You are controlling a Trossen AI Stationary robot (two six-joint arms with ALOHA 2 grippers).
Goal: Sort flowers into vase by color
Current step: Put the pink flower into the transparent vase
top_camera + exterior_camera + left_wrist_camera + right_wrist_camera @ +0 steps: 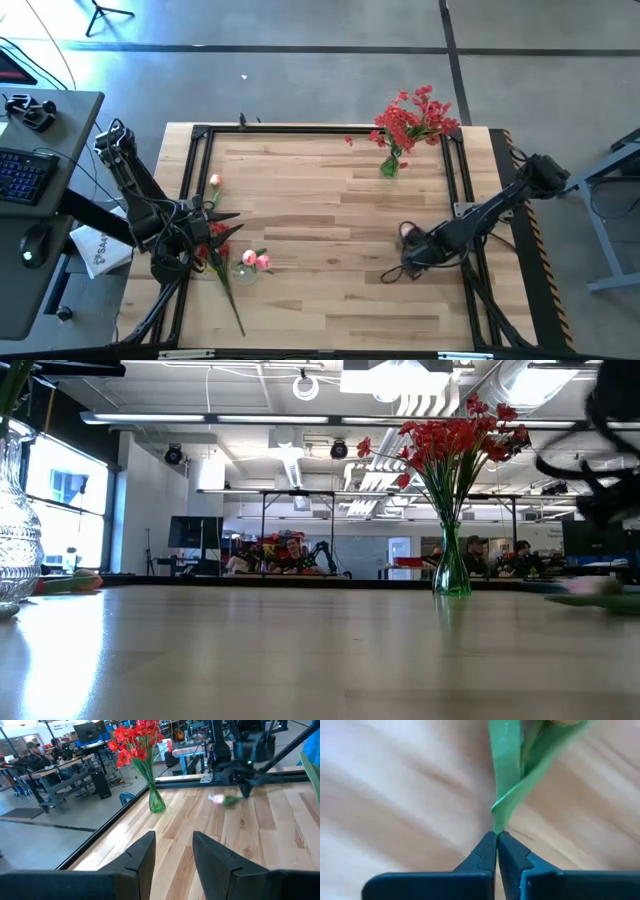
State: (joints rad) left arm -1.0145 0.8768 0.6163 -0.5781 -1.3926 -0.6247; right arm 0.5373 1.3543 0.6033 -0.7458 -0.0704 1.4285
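Note:
A green glass vase [389,166] at the far right of the table holds several red flowers [412,118]; it also shows in the low view [451,572]. A clear vase [246,271] at the near left holds two pink flowers [257,260]. One pink flower [215,181] lies loose at the left. A red flower's stem [230,295] lies by the clear vase. My right gripper [408,255] points down at the right, shut on a pink flower [220,799]. My left gripper [174,852] stands open at the left edge, with nothing between its fingers. My right gripper pinches a green leaf or stem end [496,822] of the pink flower between its two fingertips [482,852], coming from above and pointing down. The flower stretches away from the fingers, low over the wood. Whether its bud rests on the table I cannot tell.
Black frame rails [195,180] run along the table's left, far and right edges. A desk with a keyboard [20,175] stands beyond the left edge. Bare wood lies in the table's middle [330,230]. People sit at desks in the room behind [290,550].

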